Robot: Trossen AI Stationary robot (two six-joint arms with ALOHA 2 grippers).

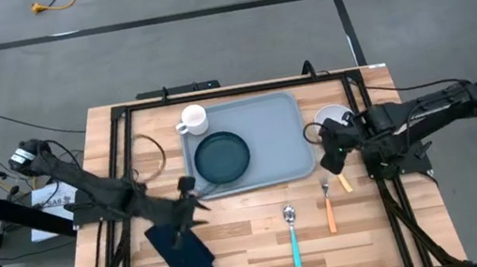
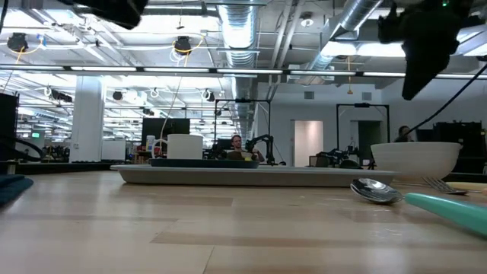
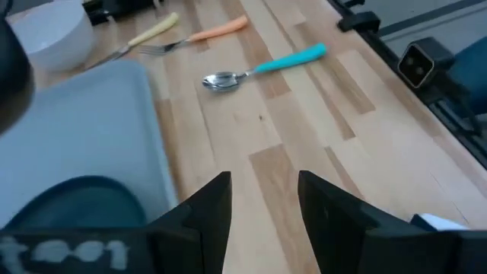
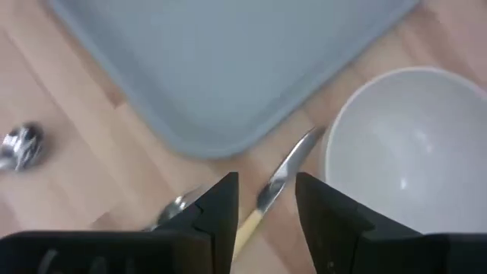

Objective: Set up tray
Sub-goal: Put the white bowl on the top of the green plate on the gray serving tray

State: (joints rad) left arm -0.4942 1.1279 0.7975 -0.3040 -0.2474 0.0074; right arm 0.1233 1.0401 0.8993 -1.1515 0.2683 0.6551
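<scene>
High view: the large, flat, light grey-blue plastic tray [image 1: 264,144] with its raised rim lies at the far middle of the pale wooden slatted table [image 1: 238,257]. On it sit a dark round plate [image 1: 222,157] and, at its far left corner, a white mug [image 1: 193,119].

Just off the tray's right edge stands a white round bowl [image 1: 335,119], with a cream-handled knife [image 4: 280,183] beside it. The right gripper [image 4: 262,202] hovers over that knife, fingers parted and holding nothing. With the bowl so close, a descent here could clip its rim and shove it, or push the knife under the tray's lip.

Nearer the front lie an orange-handled fork [image 1: 329,207] and a teal-handled spoon [image 1: 293,236], close together; reaching for one may drag the other.

The left gripper [image 3: 265,205] is likewise open and empty, near the tray's front left corner above bare wood, beside a dark navy rectangular napkin [image 1: 180,252]. Its fingers could sweep the plate or nudge the tray.
</scene>
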